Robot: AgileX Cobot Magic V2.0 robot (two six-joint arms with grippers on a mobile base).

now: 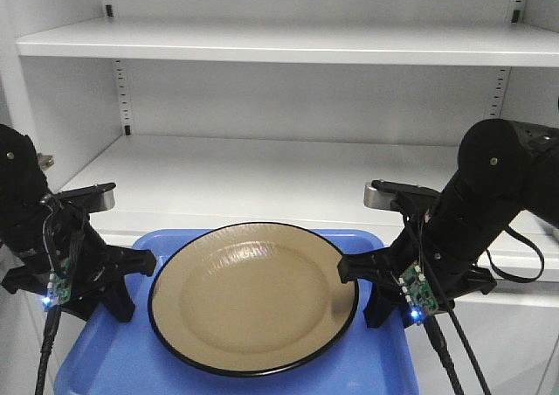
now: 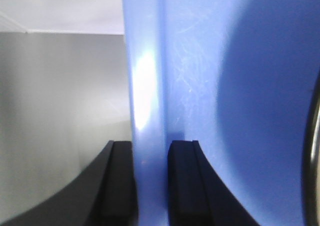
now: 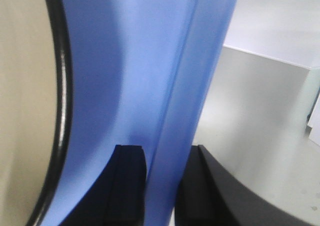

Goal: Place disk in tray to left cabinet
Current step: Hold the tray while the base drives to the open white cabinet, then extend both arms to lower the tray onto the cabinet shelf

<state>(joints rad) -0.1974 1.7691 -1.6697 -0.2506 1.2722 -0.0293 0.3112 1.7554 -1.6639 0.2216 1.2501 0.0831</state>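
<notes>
The beige disk (image 1: 253,294) with its thin black rim lies flat in the blue tray (image 1: 113,356) and fills most of its width. My left gripper (image 1: 131,281) is shut on the tray's left rim (image 2: 147,86), one finger on each side. My right gripper (image 1: 362,288) is shut on the right rim (image 3: 185,86) in the same way, with the disk's edge (image 3: 25,111) close beside it. The tray is held level just in front of the cabinet's lower shelf (image 1: 262,172).
An upper shelf (image 1: 279,41) spans the cabinet above the lower one. Slotted rails (image 1: 122,98) run up the back corners. The cabinet's left side wall (image 1: 44,115) stands close to my left arm. In the left wrist view a grey surface (image 2: 60,111) shows beyond the tray.
</notes>
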